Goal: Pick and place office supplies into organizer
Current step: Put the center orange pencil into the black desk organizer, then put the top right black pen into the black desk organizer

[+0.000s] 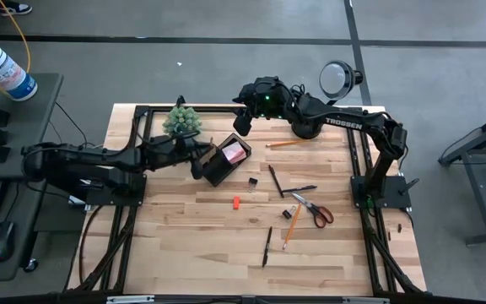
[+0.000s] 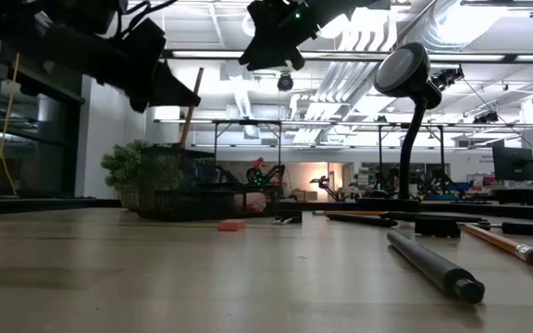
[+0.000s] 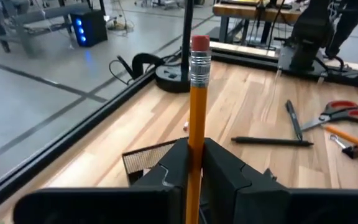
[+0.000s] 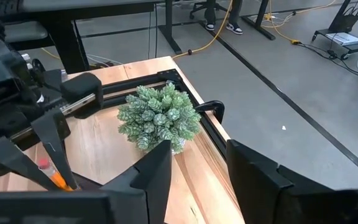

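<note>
Both arms are matte black, built of rounded jointed segments with thin black cables running along them. The right arm (image 1: 344, 123) carries white "TROSSEN" lettering on its long link, and a small green light glows on the housing just behind the right gripper (image 1: 245, 122). The left gripper (image 3: 194, 171) has blocky, angular black fingers (image 3: 225, 171) with stepped inner faces, and the right gripper's fingers (image 4: 157, 171) are the same dark, flat-sided wedge shape.
</note>
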Tool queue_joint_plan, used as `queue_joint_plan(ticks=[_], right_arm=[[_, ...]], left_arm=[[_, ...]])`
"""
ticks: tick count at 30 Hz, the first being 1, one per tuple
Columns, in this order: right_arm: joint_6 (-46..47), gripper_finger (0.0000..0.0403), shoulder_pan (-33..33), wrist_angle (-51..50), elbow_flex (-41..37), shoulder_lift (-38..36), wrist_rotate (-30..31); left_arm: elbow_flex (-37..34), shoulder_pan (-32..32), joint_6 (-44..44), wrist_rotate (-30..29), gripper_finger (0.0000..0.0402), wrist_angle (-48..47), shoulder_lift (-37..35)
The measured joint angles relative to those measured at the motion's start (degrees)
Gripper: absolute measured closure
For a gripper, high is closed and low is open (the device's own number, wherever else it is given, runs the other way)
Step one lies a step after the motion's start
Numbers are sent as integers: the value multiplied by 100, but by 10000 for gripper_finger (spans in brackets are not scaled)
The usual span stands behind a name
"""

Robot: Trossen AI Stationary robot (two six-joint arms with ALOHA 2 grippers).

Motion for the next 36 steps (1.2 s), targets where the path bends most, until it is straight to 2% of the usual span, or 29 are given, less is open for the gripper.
queue_joint_plan(ticks=[9, 17, 21, 27, 30, 36], right_arm=[[0, 252, 0, -7, 0, 2, 0], [-29, 259, -10, -398, 0, -122, -4], [-35, 260, -17, -1361, 0, -465, -33], [343, 261, 113, -3301, 0, -908, -230], [631, 261, 368, -4055, 0, -1057, -382], [886, 263, 1031, -5481, -11, -1078, -212]], left_arm=[[0, 1, -144, -4, 322, -757, 0], [-1, 1, -38, 104, 283, -233, -119], [-1, 1, 232, 258, 278, 128, -350], [-1, 1, 454, 613, 287, 111, -803], [-1, 1, 529, 901, 291, 111, -935], [-1, 1, 527, 1415, 289, 109, -981]])
